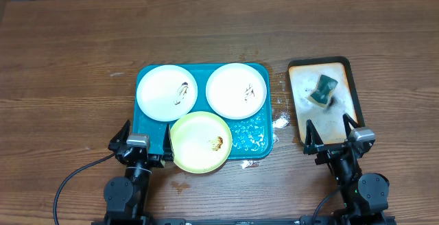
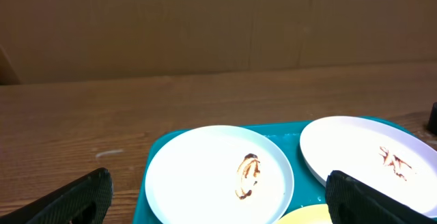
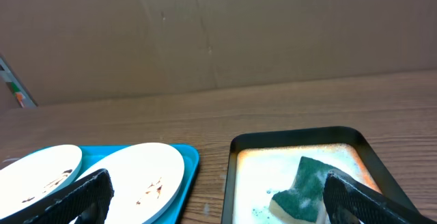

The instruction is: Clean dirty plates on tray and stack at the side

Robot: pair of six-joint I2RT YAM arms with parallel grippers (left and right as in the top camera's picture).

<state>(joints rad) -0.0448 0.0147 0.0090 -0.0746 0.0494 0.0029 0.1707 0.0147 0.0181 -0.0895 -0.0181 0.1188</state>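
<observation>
Tray (image 1: 255,140): teal, rectangular, centre of the overhead frame on the wooden worktop (image 1: 68,46). Its lower right area is wet, with white foam. All three plates are on it.

Left white plate (image 1: 167,92): upper left of the tray, lying flat, with a brown smear right of its centre.
Right white plate (image 1: 236,90): upper right of the tray, lying flat, with thin brown streaks right of centre. The two white plates sit side by side, close together.
Yellow-green plate (image 1: 200,142): lower middle of the tray, with a brown smear near its right side. Its lower edge overhangs the tray's lower rim. Its upper edge reaches the gap between the white plates; contact with them cannot be judged.

Foam flecks (image 1: 280,122) lie on the worktop just right of the tray.

Small tray (image 1: 300,91): black rim, tan floor, soapy, right of the teal tray and apart from it. A green sponge (image 1: 323,90) stands tilted in its upper half.

Left claw (image 1: 147,130): lower left of the frame, at the teal tray's lower left corner. Its fingers are spread and hold nothing, and its right finger is just beside the yellow-green plate's left edge.
Right claw (image 1: 329,125): lower right of the frame, over the small tray's lower end. It is spread and empty, well short of the sponge.

Both wrist views show a cardboard wall (image 2: 205,26) behind the worktop.
</observation>
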